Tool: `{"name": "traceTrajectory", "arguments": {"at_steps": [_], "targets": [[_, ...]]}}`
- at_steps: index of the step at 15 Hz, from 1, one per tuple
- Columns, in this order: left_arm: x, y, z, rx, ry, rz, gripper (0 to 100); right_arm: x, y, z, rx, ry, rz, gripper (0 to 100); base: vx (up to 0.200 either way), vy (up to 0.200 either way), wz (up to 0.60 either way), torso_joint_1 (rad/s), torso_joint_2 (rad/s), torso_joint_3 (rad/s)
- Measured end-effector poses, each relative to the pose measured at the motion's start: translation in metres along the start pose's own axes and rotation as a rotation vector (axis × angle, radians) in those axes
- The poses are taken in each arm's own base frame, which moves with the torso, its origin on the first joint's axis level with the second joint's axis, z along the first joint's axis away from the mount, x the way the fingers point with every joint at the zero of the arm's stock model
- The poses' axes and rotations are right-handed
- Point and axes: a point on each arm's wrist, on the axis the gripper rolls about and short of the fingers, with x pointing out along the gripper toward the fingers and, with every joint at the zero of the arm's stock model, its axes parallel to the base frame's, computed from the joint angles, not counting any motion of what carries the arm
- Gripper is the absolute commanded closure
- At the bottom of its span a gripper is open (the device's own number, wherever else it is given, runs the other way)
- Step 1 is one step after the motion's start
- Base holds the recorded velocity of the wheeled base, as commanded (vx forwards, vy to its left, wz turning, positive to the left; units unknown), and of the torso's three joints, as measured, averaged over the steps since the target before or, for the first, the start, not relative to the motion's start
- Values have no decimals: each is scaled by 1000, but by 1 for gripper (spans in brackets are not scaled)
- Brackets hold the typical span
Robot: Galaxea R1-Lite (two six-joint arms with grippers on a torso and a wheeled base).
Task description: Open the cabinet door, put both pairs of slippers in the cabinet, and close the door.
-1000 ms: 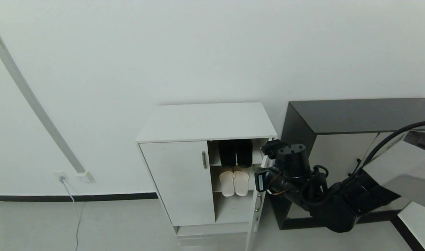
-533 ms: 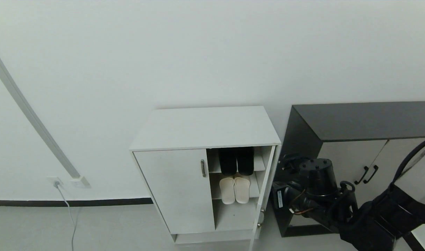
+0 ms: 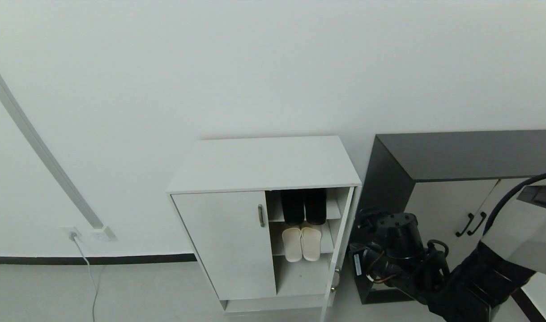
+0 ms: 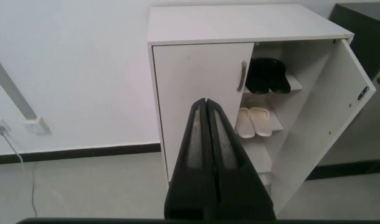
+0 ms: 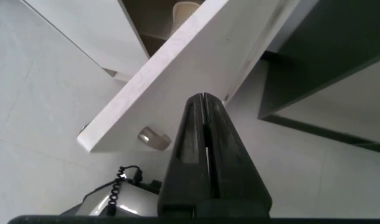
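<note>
The white cabinet stands against the wall with its left door closed and its right door swung open toward me. Black slippers sit on the upper shelf and white slippers on the shelf below. My right arm hangs just right of the open door. My right gripper is shut and empty, its tip close to the door's outer face, above the handle. My left gripper is shut, empty, held in front of the closed left door.
A dark cabinet with two black handles stands directly right of the white one. On the wall to the left are a socket with a hanging cable and a slanted rail. Bare floor lies left of the cabinet.
The whole head picture has shifted, so the camera moved. My right arm now sits lower and farther right of the open door. The door is open a little wider, and the slippers stay as they were.
</note>
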Motion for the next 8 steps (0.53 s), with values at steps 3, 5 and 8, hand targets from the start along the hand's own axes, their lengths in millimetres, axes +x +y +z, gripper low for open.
{"name": "traceTrajectory", "arguments": {"at_steps": [3,5,8], "targets": [[0,0,0,0,0,-1,100,14,3,0,4,-18,3,100,0,0,0,0,0,0],[0,0,0,0,0,0,100,22,6,3,7,-31,5,100,0,0,0,0,0,0],[0,0,0,0,0,0,100,34,9,5,9,-44,6,100,0,0,0,0,0,0]]}}
